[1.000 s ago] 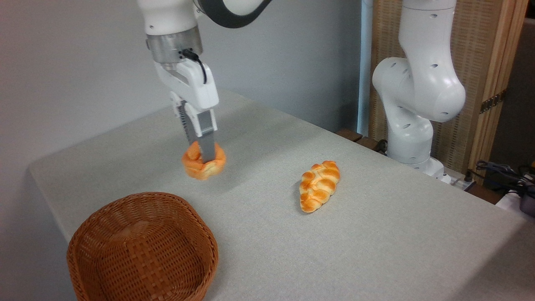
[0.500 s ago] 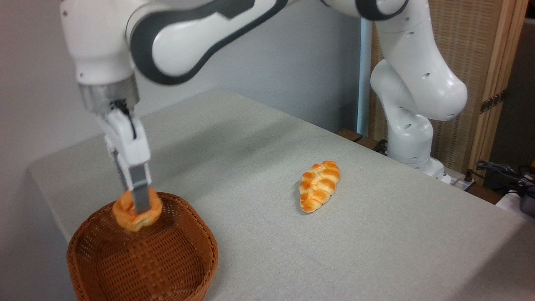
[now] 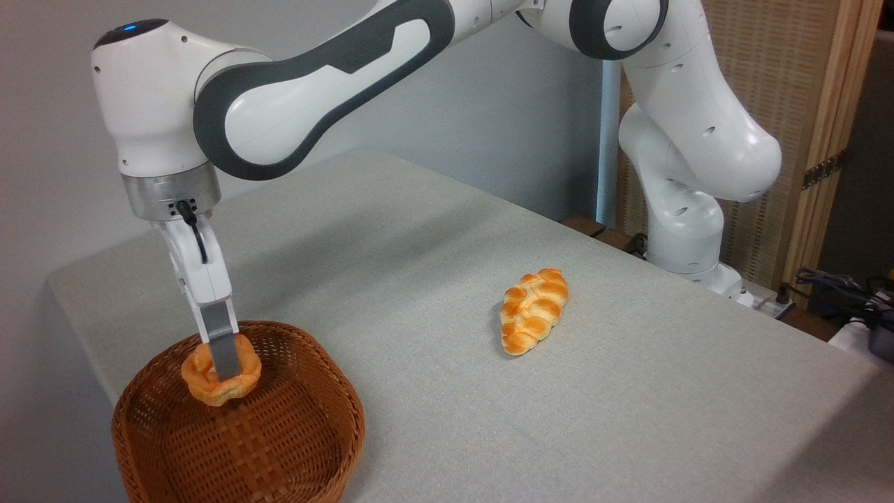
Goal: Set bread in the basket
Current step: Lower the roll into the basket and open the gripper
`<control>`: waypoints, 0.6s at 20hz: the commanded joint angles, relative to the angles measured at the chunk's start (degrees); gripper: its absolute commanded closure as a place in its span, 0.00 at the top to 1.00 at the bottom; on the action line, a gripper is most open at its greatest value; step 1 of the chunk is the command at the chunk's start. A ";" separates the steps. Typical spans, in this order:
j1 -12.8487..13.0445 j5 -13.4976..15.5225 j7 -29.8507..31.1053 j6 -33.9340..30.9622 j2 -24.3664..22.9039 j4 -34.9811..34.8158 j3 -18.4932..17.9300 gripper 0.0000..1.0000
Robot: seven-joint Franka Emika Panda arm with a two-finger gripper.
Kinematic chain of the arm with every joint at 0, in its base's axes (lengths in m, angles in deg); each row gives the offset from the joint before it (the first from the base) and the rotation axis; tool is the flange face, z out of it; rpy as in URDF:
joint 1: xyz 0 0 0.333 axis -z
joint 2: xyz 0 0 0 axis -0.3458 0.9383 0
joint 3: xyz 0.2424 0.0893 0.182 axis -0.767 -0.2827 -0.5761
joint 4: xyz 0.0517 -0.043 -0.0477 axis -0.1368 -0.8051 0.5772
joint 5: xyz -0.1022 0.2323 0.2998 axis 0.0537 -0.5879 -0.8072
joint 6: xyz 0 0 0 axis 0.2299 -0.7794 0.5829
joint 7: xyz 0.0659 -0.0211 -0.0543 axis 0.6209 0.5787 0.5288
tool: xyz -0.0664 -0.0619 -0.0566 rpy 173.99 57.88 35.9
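Over the basket (image 3: 307, 426), the pincer (image 3: 225, 369) is opening and letting go of the bread (image 3: 209, 381).

In the wicker bowl's far side the bun rests, on the weave as far as I can tell. It looks light and squashy, likely to dent under a hard squeeze, so a gentle hold across the knotted centre seems right. Well apart, a braided loaf (image 3: 533, 310) lies on the tabletop (image 3: 628, 391).

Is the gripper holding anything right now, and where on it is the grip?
No. The gripper is opening at the bun, fingers letting go of it at its middle, in the basket.
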 commanded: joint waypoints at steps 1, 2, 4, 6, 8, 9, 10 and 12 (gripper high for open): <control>-0.73 -0.68 2.06 0.05 0.32 0.92 1.00 1.00; -0.73 -0.68 2.77 0.05 0.32 0.92 1.00 1.00; -0.73 -0.59 3.12 0.05 0.32 0.92 1.44 1.00; -2.12 0.02 3.30 -0.04 0.15 1.10 1.88 1.00; -4.06 1.77 5.22 -1.08 -0.64 1.10 3.45 1.00; -5.98 2.83 5.76 -2.22 -2.03 1.10 4.77 1.00; -7.66 3.71 5.67 -3.98 -3.62 1.01 6.09 1.00; -9.77 5.73 5.50 -8.71 -7.74 0.75 6.54 1.00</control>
